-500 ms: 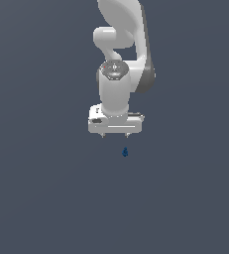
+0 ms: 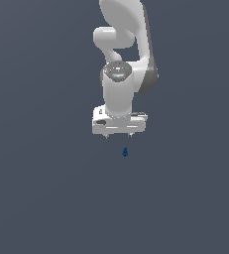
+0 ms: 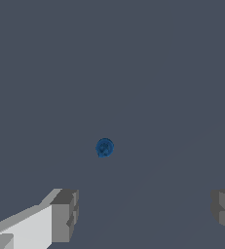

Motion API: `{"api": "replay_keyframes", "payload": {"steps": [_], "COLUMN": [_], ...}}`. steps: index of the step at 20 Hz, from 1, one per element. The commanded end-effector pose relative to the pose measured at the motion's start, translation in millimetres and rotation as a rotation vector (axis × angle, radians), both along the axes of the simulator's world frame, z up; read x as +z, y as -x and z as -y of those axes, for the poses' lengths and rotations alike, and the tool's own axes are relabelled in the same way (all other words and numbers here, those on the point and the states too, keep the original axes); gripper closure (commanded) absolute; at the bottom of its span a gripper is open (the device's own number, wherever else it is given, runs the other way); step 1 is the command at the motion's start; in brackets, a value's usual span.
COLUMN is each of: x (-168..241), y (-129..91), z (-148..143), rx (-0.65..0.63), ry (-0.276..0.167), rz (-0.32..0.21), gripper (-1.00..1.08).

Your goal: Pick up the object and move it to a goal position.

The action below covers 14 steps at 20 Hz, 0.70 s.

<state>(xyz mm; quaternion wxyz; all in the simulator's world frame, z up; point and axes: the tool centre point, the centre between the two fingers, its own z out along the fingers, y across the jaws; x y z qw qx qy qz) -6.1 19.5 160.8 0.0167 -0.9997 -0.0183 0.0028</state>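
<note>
The object [image 2: 125,152] is a tiny dark-blue blob resting on the flat grey surface. It lies just below my white gripper [image 2: 118,136] in the exterior view, a little toward that view's right. In the wrist view the object [image 3: 104,147] appears as a small blue round shape ahead of the gripper [image 3: 145,213]. It sits beyond the gap between the two grey fingertips [image 3: 65,216], nearer this one than the other. The fingers stand wide apart with nothing between them, and the gripper hangs apart from the object.
The white arm [image 2: 123,44] rises behind the gripper toward the top of the exterior view. Plain grey ground [image 2: 46,198] surrounds the object on all sides, and no other item shows.
The gripper has shifted slightly toward the exterior view's right and a touch lower. The object has not moved.
</note>
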Motion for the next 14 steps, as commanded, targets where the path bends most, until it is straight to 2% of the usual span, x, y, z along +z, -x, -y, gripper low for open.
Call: {"api": "replay_keyframes", "payload": {"steps": [1, 8, 14], "x": [-0.9, -4.5, -29.5], "y": [0.2, -0.4, -3.0], "z": [-3.4, -4.4, -16.7], "rx": [0.008, 0.021, 0.118], "ry": [-0.005, -0.001, 0.015], "rz": [0.000, 0.001, 0.005], "gripper": [-0.92, -0.92, -0.92]}}
